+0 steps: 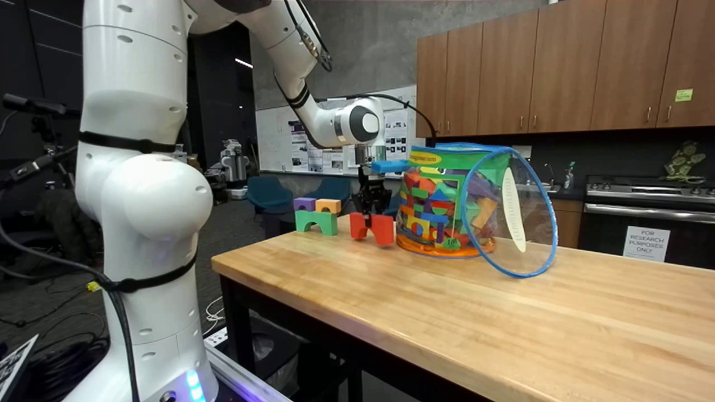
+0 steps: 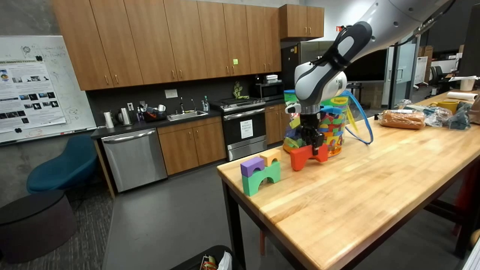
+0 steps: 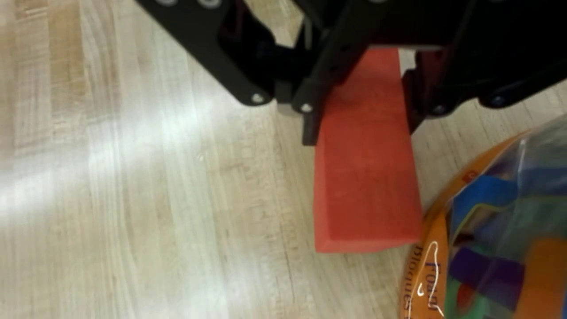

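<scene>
Right of centre in the wrist view, the claw (image 3: 362, 126) grasps the red arch block (image 3: 370, 190) by opposite faces; likely light, squeezable foam, best pinched mid-span.

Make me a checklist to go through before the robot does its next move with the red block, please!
1. Gripper closed on the red block: ok, its fingers hug both sides in the wrist view.
2. Red block lifted off the table: cannot tell; it is right down by the wood.
3. Red block free of the tub: cannot tell; one corner is right by the tub's base.
4. Gripper free of the blue handle: cannot tell; they look close in both exterior views.
5. Green arch standing up: ok.
6. Purple block and orange block on the green arch: ok, both sit on top.
</scene>
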`<state>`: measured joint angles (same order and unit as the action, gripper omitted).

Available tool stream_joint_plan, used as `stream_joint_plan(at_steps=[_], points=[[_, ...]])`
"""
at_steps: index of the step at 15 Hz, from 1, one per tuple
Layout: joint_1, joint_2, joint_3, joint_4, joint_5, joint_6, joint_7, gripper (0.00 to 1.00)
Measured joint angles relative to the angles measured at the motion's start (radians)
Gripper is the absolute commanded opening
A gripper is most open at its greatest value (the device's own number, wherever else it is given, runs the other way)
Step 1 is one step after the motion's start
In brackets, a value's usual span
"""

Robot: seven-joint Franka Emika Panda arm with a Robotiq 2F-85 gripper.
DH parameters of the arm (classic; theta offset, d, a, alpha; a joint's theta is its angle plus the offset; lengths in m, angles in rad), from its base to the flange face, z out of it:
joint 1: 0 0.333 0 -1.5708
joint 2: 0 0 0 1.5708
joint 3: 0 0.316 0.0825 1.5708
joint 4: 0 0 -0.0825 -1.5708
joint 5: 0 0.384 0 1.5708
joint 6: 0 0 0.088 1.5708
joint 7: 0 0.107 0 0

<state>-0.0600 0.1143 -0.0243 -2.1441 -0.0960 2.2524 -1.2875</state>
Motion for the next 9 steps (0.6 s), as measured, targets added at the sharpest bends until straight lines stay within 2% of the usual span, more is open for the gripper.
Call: stream_joint_plan(at_steps=[3,9], points=[[-0.004,-0.036,-0.006,-0.012,0.009,-0.001,-0.004,0.15],[0.011,-0.129,0.004,-0.016,0.105,-0.069,-0.076,0.15]])
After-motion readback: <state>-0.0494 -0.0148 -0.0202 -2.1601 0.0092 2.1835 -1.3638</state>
